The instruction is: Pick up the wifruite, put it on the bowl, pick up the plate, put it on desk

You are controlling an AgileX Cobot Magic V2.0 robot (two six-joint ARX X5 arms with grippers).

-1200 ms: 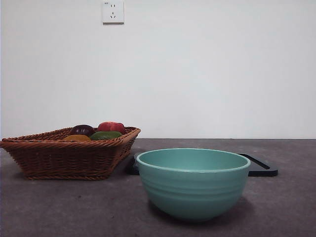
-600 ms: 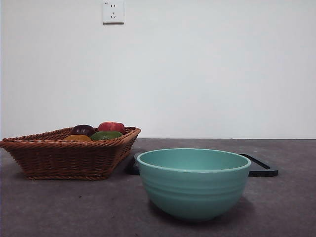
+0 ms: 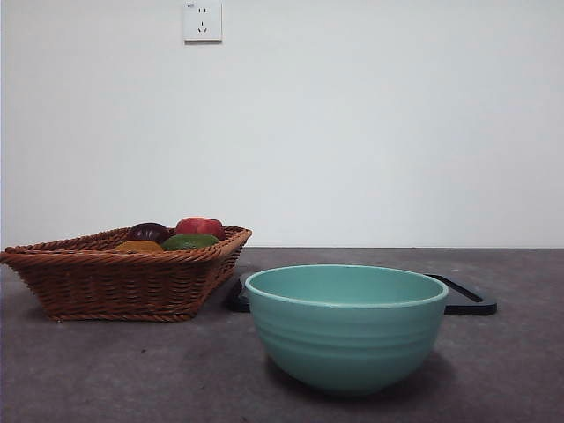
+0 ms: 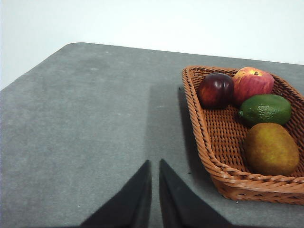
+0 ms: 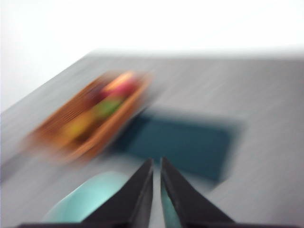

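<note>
Your wifruite [image 4: 271, 148] lies in the wicker basket [image 4: 216, 161], at its near end beside the green fruit [image 4: 265, 109]; the bowl [image 3: 345, 326] stands empty on the desk [image 3: 106, 370]. Both the left gripper [image 4: 155, 164] and the right gripper [image 5: 156, 163] have jaws pressed nearly together, gripping nothing. The right wrist view is blurred. Spread the jaws before descending, approach from above clear of the basket rim, and close across the fruit's narrow width.

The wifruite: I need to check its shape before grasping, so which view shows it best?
The left wrist view: the wifruite lies whole and sharp in the basket. The front view shows only its top above the rim; the right wrist view is blurred.
</note>
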